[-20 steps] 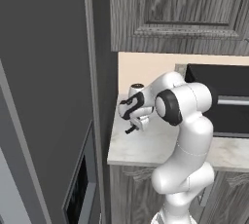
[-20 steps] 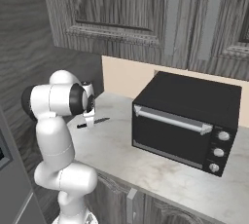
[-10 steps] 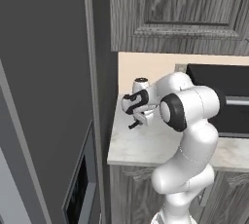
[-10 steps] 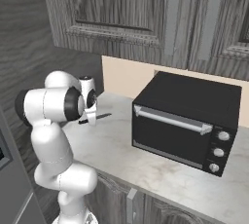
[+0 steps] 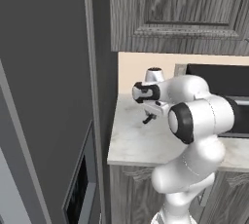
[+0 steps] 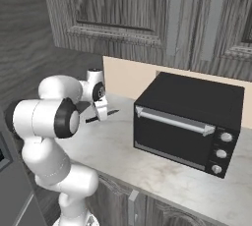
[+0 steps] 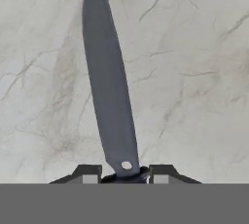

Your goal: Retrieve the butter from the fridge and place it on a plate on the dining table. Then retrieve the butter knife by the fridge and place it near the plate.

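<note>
So I've got my gripper (image 7: 125, 173) pinching the butter knife (image 7: 108, 79) at its handle end, just above the marbled counter (image 5: 131, 142) right of the fridge (image 5: 46, 96). Blade points straight out ahead of my fingertips.

Butter knife (image 7: 109, 86) handle hidden btwn fingertips (image 7: 88, 173); blade tip cut off at top edge.
</note>
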